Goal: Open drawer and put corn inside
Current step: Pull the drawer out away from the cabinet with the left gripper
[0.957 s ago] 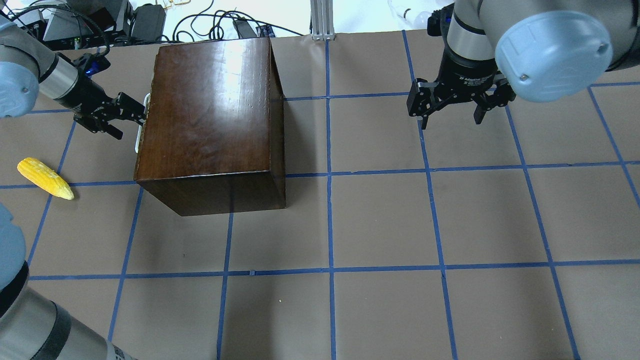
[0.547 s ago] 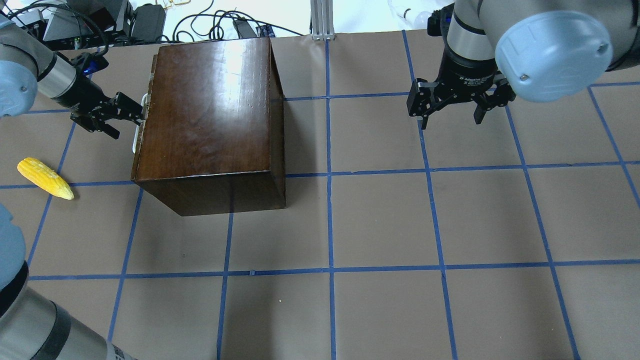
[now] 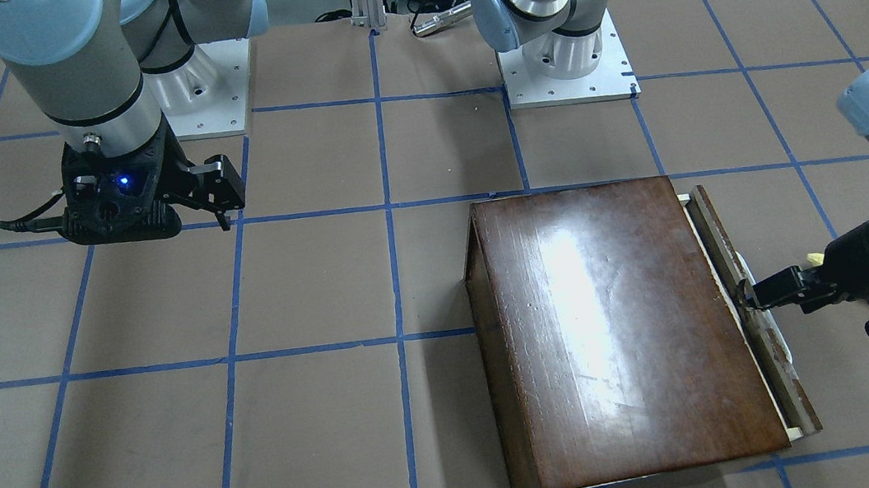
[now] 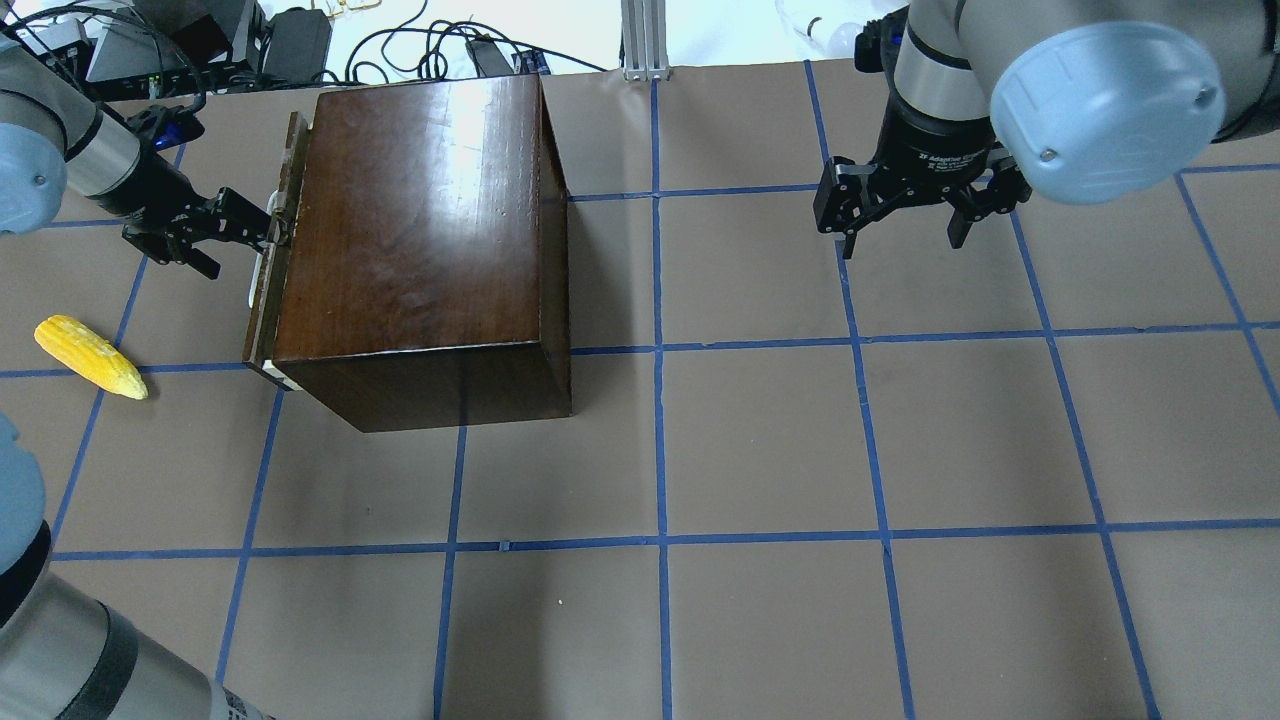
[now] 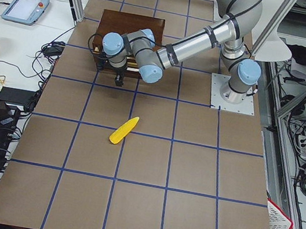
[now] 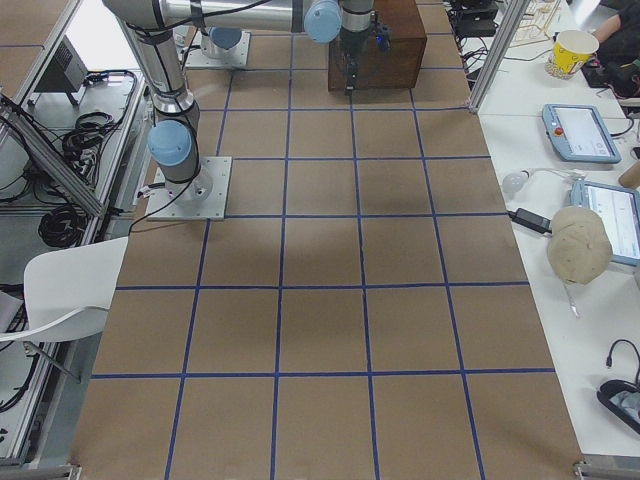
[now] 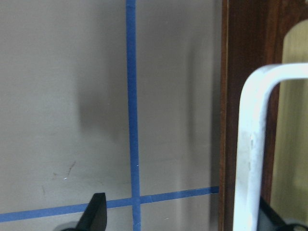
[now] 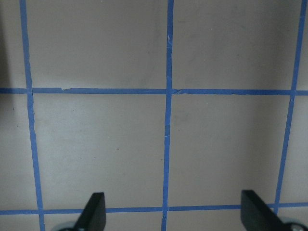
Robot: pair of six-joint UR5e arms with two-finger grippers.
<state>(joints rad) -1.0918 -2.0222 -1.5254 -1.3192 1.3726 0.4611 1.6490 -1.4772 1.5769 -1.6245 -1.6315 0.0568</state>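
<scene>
Your left gripper (image 4: 238,248) is spread open, not clenched. In the left wrist view one finger sits inside the white handle (image 7: 252,144) and the other is well out over bare table, so the drawer (image 4: 264,325) is only hooked, not gripped. It stands a little way out of the box (image 4: 420,230), toward 9 o'clock in the overhead view.

The main risk is the hooked finger sliding off the handle if you pull at an angle or lift. The box could also drag or twist instead of letting the drawer run, because nothing braces it. Your right gripper (image 4: 902,245) hangs released and empty, well apart at 3 o'clock from the box. Pull too far and the drawer may come right out.

The corn (image 4: 90,357) lies flat on the table at 8 o'clock from the box, near the drawer front but apart from it. Its long axis runs from 10 o'clock to 4 o'clock — the pointed tip aims at 4 o'clock and the blunt end at 10. Keep the retreating wrist from brushing it — it looks ready to roll.
</scene>
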